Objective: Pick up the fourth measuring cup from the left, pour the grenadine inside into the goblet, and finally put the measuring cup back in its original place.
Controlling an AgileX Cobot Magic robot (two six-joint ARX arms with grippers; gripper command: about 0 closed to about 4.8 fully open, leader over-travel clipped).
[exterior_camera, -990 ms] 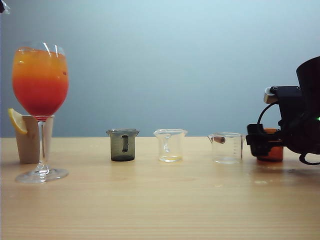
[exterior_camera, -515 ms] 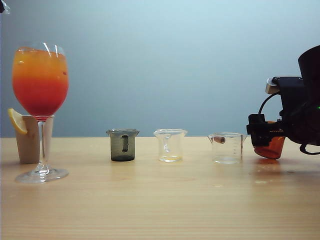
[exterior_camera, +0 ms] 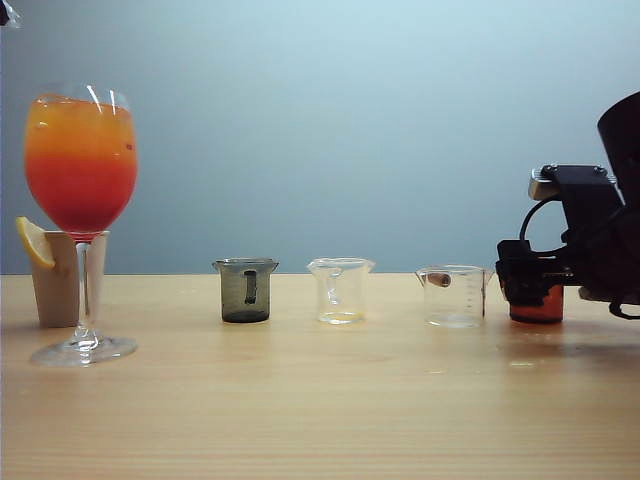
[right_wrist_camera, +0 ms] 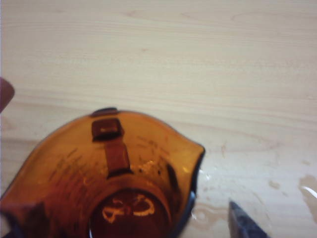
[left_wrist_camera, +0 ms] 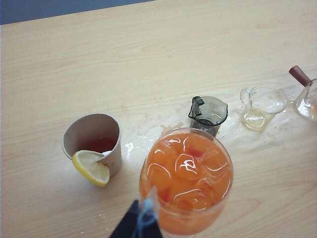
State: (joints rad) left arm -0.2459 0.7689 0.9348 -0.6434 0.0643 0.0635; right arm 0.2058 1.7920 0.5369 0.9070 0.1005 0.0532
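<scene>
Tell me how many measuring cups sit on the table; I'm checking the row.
4, in a row right of the goblet: smoky grey cup, clear cup, second clear cup, and amber cup partly hidden behind the right gripper.

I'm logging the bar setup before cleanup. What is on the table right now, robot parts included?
Tall clear stemmed goblet: one, orange-over-red drink, far left.
Beige holder: one, yellow lemon slice on its rim, behind the goblet.
Smoky grey measuring cup: one, first in row.
Clear colourless measuring cups: two, middle.
Amber-brown measuring cup: one, far right, standing upright.
Wooden table: one, light.
Right tool: black, open, around the amber cup.
Left tool: dark tip above the goblet, state unclear.
</scene>
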